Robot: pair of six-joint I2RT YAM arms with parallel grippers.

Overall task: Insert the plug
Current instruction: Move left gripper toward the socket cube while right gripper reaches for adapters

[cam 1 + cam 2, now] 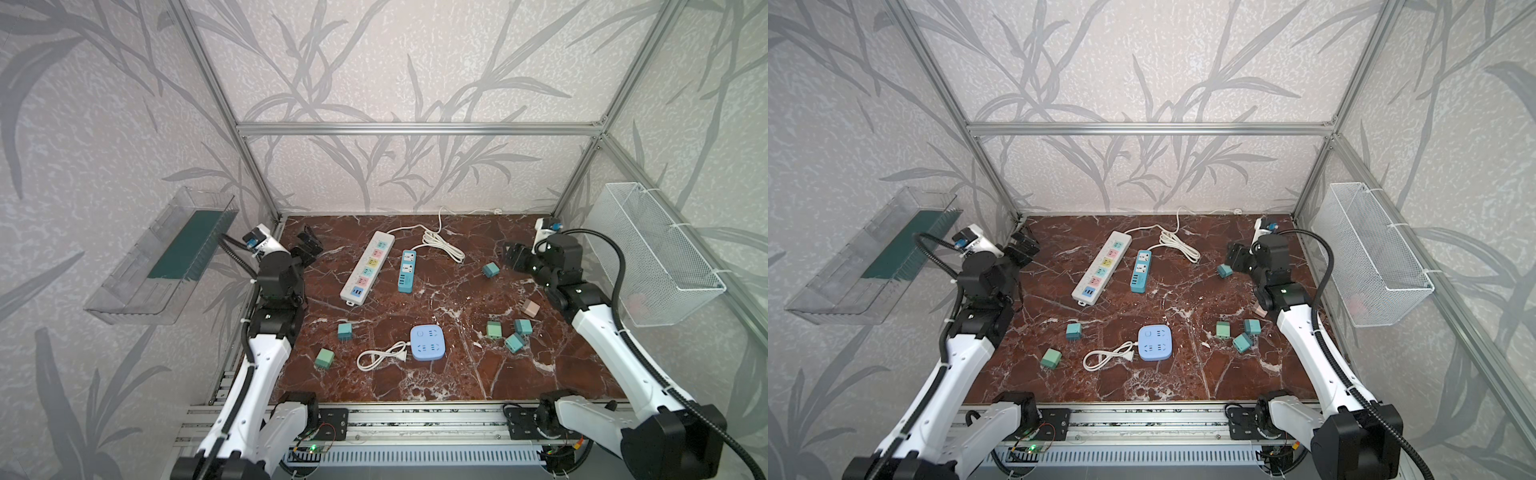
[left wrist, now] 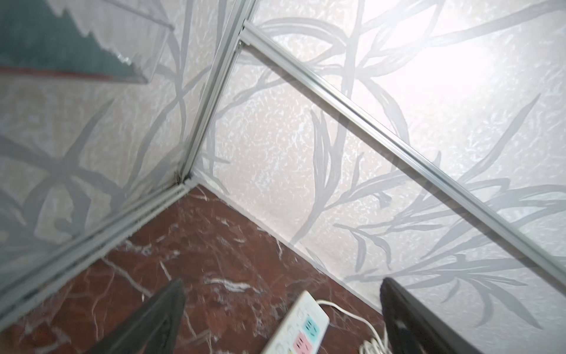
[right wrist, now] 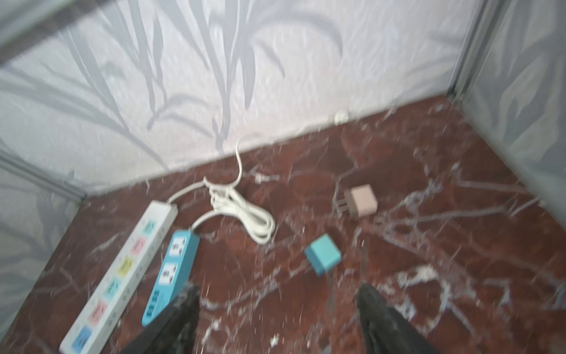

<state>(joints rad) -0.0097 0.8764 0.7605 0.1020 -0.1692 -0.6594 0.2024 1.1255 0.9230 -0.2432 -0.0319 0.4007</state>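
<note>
A teal plug [image 1: 491, 269] [image 3: 324, 254] lies on the red marble floor, just in front of my right gripper [image 1: 509, 251] [image 3: 278, 288]. That gripper is held well up, open and empty. A beige plug [image 1: 530, 308] [image 3: 361, 202] lies near the right arm. My left gripper [image 1: 309, 243] [image 2: 283, 280] is open and empty at the back left corner. It points almost level towards the back wall, above the white power strip [image 1: 368, 268] [image 2: 301, 331] with coloured sockets. A blue power strip [image 1: 407, 271] [image 3: 173, 269] lies beside the white one. A blue square socket block [image 1: 427, 343] sits near the front.
More plugs lie loose: a teal plug [image 1: 343, 331] and a green plug [image 1: 324, 359] front left, and three [image 1: 514, 343] clustered front right. Coiled white cords [image 1: 442, 245] lie at the back. A wire basket [image 1: 660, 253] hangs on the right wall and a clear tray [image 1: 166, 257] on the left wall.
</note>
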